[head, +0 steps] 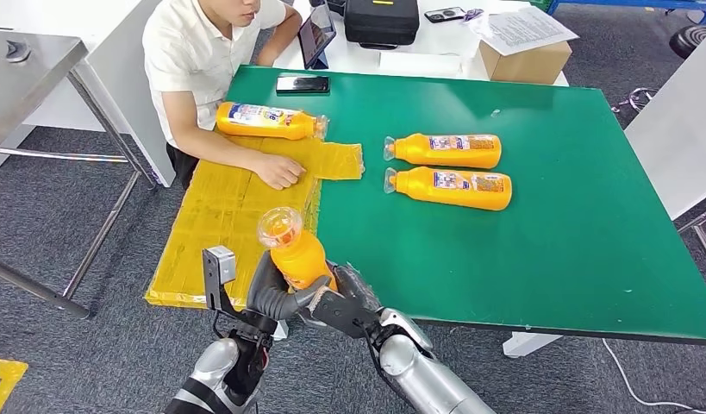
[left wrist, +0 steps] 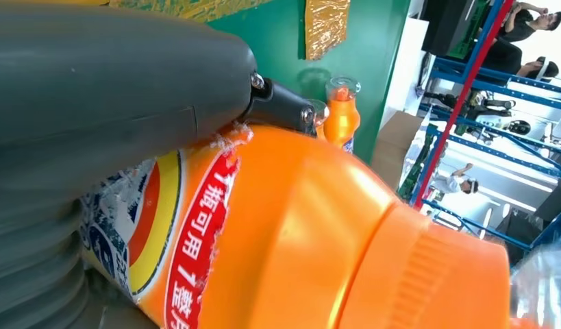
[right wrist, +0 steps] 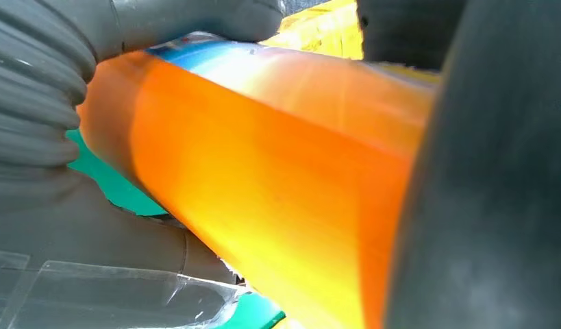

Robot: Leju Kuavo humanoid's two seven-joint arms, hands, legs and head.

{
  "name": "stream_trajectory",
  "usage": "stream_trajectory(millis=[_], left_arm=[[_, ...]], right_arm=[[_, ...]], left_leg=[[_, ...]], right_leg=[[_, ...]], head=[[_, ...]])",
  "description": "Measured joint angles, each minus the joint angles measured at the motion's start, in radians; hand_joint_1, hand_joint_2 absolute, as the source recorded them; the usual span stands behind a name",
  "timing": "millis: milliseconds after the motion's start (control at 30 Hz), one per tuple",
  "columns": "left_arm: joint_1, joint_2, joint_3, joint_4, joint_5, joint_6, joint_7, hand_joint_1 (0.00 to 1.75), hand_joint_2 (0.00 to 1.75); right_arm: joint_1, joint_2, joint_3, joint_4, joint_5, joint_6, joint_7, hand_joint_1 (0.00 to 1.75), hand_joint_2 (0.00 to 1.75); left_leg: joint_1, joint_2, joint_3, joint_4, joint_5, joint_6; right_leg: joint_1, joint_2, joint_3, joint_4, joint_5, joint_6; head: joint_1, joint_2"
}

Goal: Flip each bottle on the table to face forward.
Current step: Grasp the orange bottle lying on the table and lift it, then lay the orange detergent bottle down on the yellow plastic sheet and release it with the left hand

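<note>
Fingers (head: 290, 304) of the left hand (head: 267, 297) are wrapping around the lower body of an orange bottle (head: 296, 254), and the right hand (head: 345, 297) is open at the other side of the same bottle, so only the left hand is gripping it just above the near edge of the green worktop (head: 573, 250). That held bottle is standing tilted with its clear cap (head: 278, 226) pointing up and away from the robot, over the edge of the yellow taped sheet (head: 220, 224) that is covering the worktop's left part. From the left wrist, the thick grey thumb (left wrist: 120, 75) is pressing along the bottle's label (left wrist: 161, 233), which is showing red, yellow and blue with printed characters, and the ribbed orange neck is filling the lower right of that picture. From the right wrist, the bottle's orange body (right wrist: 264, 199) is lying between the ribbed grey cover and a dark finger (right wrist: 490, 178). Further out, two more orange bottles are lying on their sides on the green surface, side by side and nearly touching, the nearer bottle (head: 448, 187) and the farther bottle (head: 444, 149) both pointing their caps to the left. A fourth bottle (head: 270, 120) is lying on the yellow sheet at the far left, cap to the right. A person in a white shirt (head: 203, 60) is sitting at that far corner, resting a hand (head: 278, 170) on the sheet just beside the fourth bottle. Beyond, a black phone (head: 303, 84) is lying at the worktop's far edge, and a cardboard box (head: 526, 60) is sitting on a white table behind
</note>
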Motion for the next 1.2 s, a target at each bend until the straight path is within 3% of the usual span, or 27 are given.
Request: stream_trajectory(millis=[33, 167, 300, 433, 533, 733, 900, 1067, 1200], left_arm=[[-0.001, 0.000, 0.001, 0.001, 0.003, 0.000, -0.002, 1.75, 1.75], [-0.010, 0.001, 0.011, -0.009, 0.035, 0.000, -0.019, 1.75, 1.75], [-0.013, 0.002, 0.043, -0.032, 0.087, 0.017, -0.026, 1.75, 1.75], [-0.002, 0.011, 0.109, -0.060, 0.104, 0.075, -0.028, 1.75, 1.75], [0.017, 0.016, 0.145, -0.099, 0.067, 0.140, -0.034, 1.75, 1.75], [0.022, 0.024, 0.188, -0.135, -0.038, 0.263, -0.051, 1.75, 1.75], [-0.056, 0.075, 0.162, -0.043, -0.477, 0.432, -0.058, 1.75, 1.75], [-0.166, 0.131, 0.068, 0.141, -0.919, 0.418, 0.076, 1.75, 1.75], [-0.236, 0.158, 0.003, 0.248, -1.063, 0.366, 0.143, 1.75, 1.75]], right_arm=[[0.004, 0.000, 0.001, -0.004, -0.008, -0.004, -0.010, 0.00, 1.75], [0.040, 0.000, 0.002, -0.052, -0.060, -0.054, -0.071, 0.00, 0.00], [0.093, 0.011, 0.000, -0.128, -0.088, -0.175, -0.133, 0.00, 0.00], [0.164, 0.045, -0.032, -0.243, -0.166, -0.429, -0.209, 0.00, 0.00], [0.215, 0.067, -0.128, -0.352, -0.206, -0.567, -0.214, 0.00, 0.00], [0.291, 0.122, -0.346, -0.538, -0.143, -0.590, -0.217, 0.00, 0.00], [0.325, 0.142, -0.480, -0.639, -0.157, -0.593, -0.217, 0.00, 0.00], [0.329, 0.141, -0.505, -0.661, -0.181, -0.593, -0.217, 0.00, 0.00], [0.328, 0.141, -0.507, -0.661, -0.195, -0.593, -0.217, 0.00, 0.00]], left_leg=[[0.000, 0.000, 0.000, 0.000, 0.000, 0.000], [0.000, -0.001, -0.001, 0.000, 0.000, 0.000], [0.000, 0.000, -0.001, 0.000, 0.000, 0.000], [0.000, 0.000, -0.001, 0.000, 0.000, 0.000], [0.001, -0.003, -0.002, 0.000, 0.000, 0.000], [0.000, -0.004, -0.002, 0.000, 0.000, 0.000], [0.000, -0.004, -0.002, 0.000, 0.001, -0.001], [0.000, -0.004, -0.002, 0.000, 0.001, -0.002], [0.000, -0.004, -0.001, 0.000, 0.002, -0.002]], right_leg=[[0.000, 0.000, 0.000, 0.000, 0.000, 0.000], [0.000, 0.000, 0.000, 0.000, 0.000, 0.000], [0.000, 0.000, -0.001, 0.000, 0.000, 0.000], [0.000, 0.000, -0.003, 0.001, 0.000, 0.000], [0.000, -0.002, -0.002, 0.001, -0.001, -0.002], [0.000, -0.003, -0.002, 0.001, -0.001, -0.002], [0.000, -0.003, -0.002, 0.001, -0.001, -0.002], [0.000, -0.002, -0.002, 0.002, -0.001, -0.002], [0.000, -0.002, -0.002, 0.003, -0.001, -0.002]], head=[[0.000, 0.000], [0.000, 0.000], [0.000, 0.000], [0.000, 0.000], [0.000, 0.000], [0.000, 0.000], [0.000, 0.000], [0.000, 0.000], [0.000, 0.000]])
